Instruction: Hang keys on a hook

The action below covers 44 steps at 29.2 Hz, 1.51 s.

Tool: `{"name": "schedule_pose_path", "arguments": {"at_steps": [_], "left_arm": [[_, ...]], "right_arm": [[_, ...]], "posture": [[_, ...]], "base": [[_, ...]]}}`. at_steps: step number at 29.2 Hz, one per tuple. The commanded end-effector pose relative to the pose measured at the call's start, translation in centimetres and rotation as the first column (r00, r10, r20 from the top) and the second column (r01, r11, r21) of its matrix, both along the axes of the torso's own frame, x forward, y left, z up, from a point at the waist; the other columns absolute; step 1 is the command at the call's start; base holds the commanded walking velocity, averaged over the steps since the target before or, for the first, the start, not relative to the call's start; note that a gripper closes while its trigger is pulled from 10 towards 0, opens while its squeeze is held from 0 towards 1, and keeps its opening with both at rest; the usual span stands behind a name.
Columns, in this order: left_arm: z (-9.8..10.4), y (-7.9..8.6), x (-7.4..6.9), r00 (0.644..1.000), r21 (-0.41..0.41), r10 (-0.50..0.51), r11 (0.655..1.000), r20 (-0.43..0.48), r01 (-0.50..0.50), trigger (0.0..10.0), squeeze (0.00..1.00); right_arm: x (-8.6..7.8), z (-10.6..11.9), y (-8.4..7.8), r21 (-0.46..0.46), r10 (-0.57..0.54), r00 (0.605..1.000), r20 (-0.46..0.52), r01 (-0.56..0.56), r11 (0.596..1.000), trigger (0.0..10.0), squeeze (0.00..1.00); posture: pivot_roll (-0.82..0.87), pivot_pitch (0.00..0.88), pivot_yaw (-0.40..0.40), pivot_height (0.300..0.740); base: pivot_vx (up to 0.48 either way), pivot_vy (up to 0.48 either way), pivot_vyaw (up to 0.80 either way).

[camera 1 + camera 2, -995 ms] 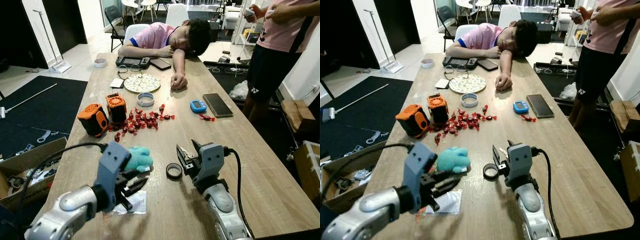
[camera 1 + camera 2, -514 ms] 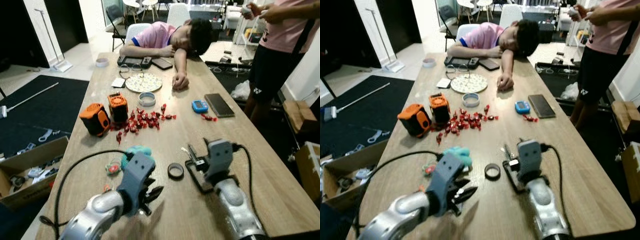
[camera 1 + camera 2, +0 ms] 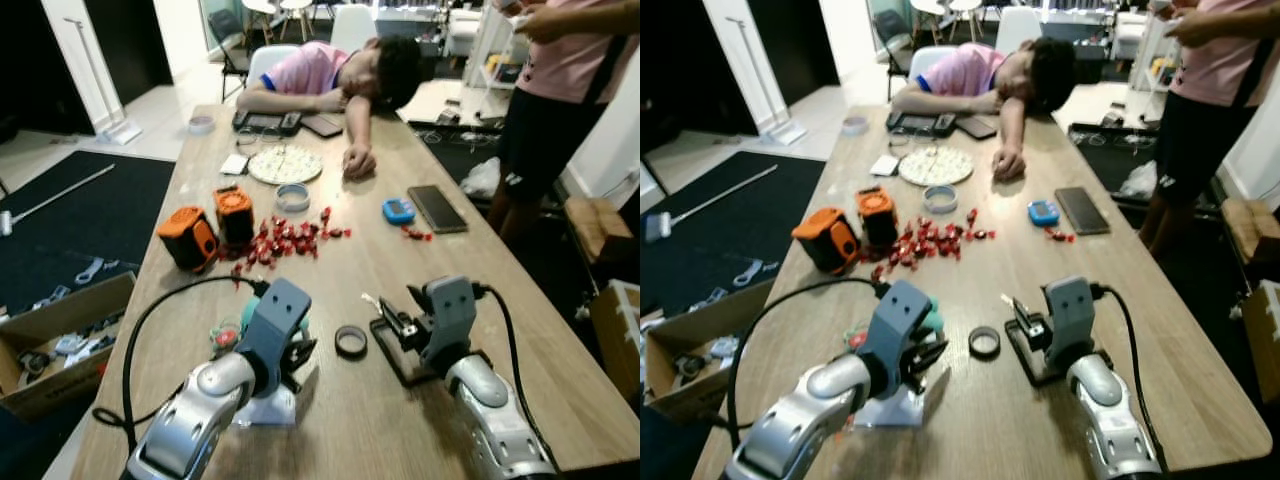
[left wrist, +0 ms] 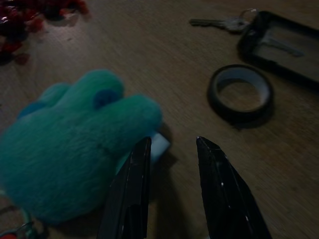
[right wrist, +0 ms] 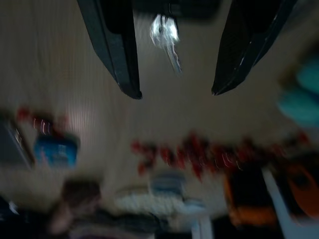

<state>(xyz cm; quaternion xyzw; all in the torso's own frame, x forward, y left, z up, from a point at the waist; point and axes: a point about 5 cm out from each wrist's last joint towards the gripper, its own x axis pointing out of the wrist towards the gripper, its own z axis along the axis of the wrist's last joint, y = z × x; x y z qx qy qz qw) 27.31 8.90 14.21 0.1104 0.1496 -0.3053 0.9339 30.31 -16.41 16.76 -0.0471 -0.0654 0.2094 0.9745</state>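
While my right end effector hovers wide open over the keys lying on the surface, I'm still reaching; next, close on them. Left end effector is slightly open by the plush toy.

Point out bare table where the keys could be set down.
Bare wood lies on the table's right side, between the phone and the right claw. Crowded: red candies, orange cubes, teal plush, tape ring around the left claw.
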Motion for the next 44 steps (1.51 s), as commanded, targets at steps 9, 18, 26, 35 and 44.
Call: {"name": "schedule_pose_path", "arguments": {"at_steps": [9, 18, 26, 35, 44], "left_arm": [[-0.4, -0.6, 0.1, 1.000, 0.000, -0.013, 1.000, -0.002, 0.013, 10.0, 0.00], [-0.6, -0.9, 0.1, 1.000, -0.012, -0.011, 1.000, -0.008, 0.010, 10.0, 0.00], [-0.8, -0.7, -0.1, 1.000, -0.010, -0.001, 1.000, -0.016, 0.001, 10.0, 0.00], [-1.2, -0.7, -0.1, 1.000, -0.009, 0.003, 1.000, -0.019, -0.003, 10.0, 0.00], [-1.4, -0.9, -0.2, 1.000, -0.009, -0.004, 1.000, -0.026, 0.004, 10.0, 0.00]], "right_arm": [[-2.0, 0.6, 1.1, 0.053, 0.185, 0.971, -0.153, -0.178, 0.983, 10.0, 0.00], [-1.5, -2.0, 1.9, 0.178, 0.220, 0.910, -0.352, -0.166, 0.970, 10.0, 0.00], [-1.8, -3.4, 2.8, 0.208, 0.245, 0.861, -0.446, -0.167, 0.964, 10.0, 0.00], [-2.9, -2.9, 2.6, 0.178, 0.231, 0.832, -0.504, -0.162, 0.971, 10.0, 0.00], [-2.8, -3.1, 0.6, 0.014, 0.073, 0.851, -0.520, -0.076, 0.997, 10.0, 0.00]], "posture": [[0.04, 0.140, 0.016, 0.740], [0.04, 0.148, 0.009, 0.740], [0.05, 0.152, 0.004, 0.740], [0.05, 0.155, -0.010, 0.740], [0.02, 0.153, -0.005, 0.740]], "base": [[0.000, 0.000, 0.00], [0.000, 0.000, 0.00], [0.000, 0.000, 0.00], [0.000, 0.000, 0.00], [0.000, 0.000, 0.00]]}}
